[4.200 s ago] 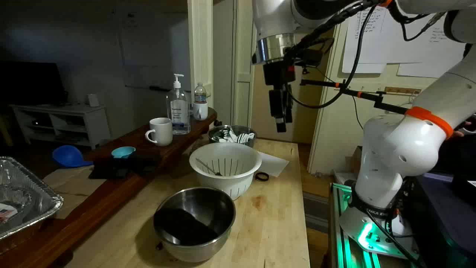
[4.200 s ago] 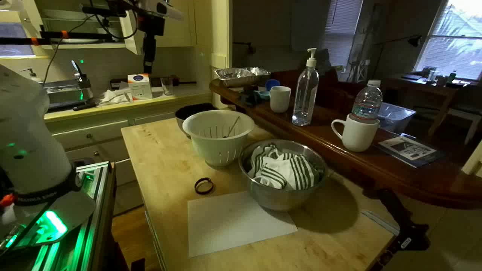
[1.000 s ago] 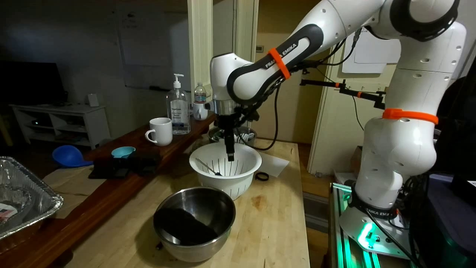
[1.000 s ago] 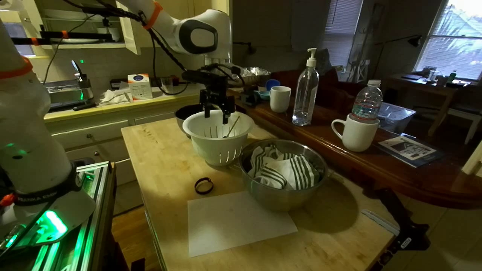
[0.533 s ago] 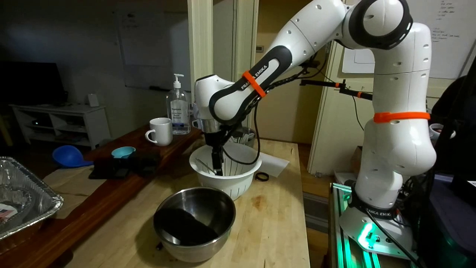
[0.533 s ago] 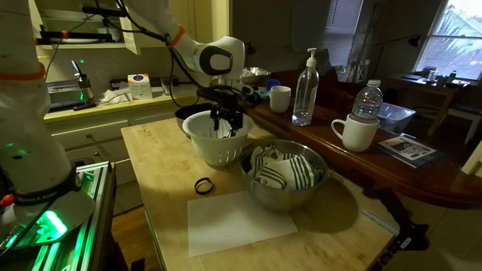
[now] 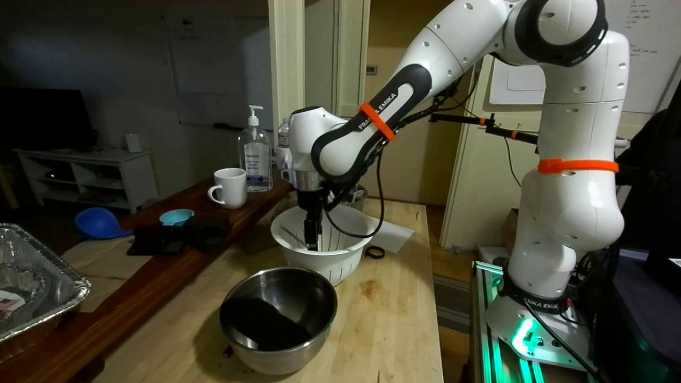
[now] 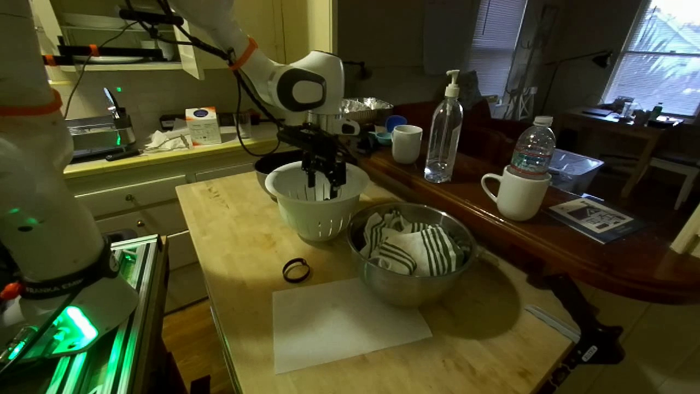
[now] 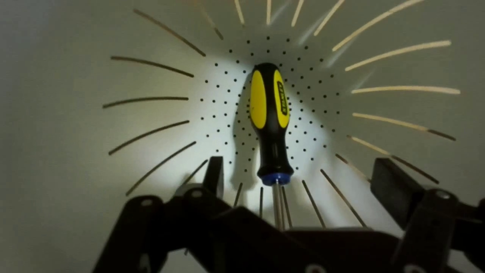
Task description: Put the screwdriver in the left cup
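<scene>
1. Since your claw [image 9: 303, 180] stands with its fingers spread wide and nothing pinched between them, the step in hand looks like lining up for the pick — the grasp isn't made yet.

2. Your screwdriver [image 9: 273, 146] lies inside the white strainer [image 8: 314, 221] on the tabletop [image 7: 393, 324]. Its yellow-and-black handle rests low, by the holed bottom; an exterior view shows the thin shaft slanting up towards the rim.

3. From the wrist view you can see the shaft between the fingers, seemingly apart from both but closer to one. How deep they reach beside it is hard to tell.

4. Your next move probably calls for a small sideways shift to centre the tool, a short drop, then a gentle squeeze near the blue collar. Mind the strainer's walls — a knock could tip it or roll the handle away.

5. Once the tool is held, you'd want a straight lift until its lower end clears the rim, then a carry to the mug [image 7: 230, 188] on the raised ledge [image 8: 470, 195], near the pump bottle [image 7: 256, 165]. It is the left one of the pair in both exterior views; the second mug [image 8: 519, 195] has a water bottle [image 8: 531, 150] standing in its mouth, so it likely isn't your target.
</scene>
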### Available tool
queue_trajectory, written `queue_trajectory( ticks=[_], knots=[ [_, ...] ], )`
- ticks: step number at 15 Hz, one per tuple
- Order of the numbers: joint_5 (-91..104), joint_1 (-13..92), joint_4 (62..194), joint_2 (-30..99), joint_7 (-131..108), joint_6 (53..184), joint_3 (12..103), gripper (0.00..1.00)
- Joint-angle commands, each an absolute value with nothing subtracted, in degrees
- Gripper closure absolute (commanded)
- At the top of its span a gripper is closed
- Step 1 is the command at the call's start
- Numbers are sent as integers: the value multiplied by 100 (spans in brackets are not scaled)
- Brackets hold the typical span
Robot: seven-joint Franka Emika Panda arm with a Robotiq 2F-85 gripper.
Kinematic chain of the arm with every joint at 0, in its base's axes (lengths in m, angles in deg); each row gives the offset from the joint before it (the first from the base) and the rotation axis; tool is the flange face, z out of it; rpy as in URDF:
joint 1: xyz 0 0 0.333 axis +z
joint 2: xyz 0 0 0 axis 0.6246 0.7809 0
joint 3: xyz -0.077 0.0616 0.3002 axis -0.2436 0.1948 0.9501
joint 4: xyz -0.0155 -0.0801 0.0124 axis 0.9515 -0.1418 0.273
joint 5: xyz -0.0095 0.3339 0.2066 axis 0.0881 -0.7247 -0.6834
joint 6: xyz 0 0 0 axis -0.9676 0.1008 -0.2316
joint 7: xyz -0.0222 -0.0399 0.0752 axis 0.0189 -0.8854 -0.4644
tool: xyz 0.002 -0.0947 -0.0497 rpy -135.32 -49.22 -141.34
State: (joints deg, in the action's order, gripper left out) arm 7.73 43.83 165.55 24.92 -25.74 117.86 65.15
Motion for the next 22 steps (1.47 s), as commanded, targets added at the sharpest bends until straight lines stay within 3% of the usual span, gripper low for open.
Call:
queue_trajectory(
  ticks=[1,18,22],
  knots=[
    [576,4169,17709,1601,-2679,12517,6417,0],
    [932,4260,16993,2481,-2762,12600,6582,0],
    [591,4103,17115,2608,-3064,12983,6529,5]
  ],
)
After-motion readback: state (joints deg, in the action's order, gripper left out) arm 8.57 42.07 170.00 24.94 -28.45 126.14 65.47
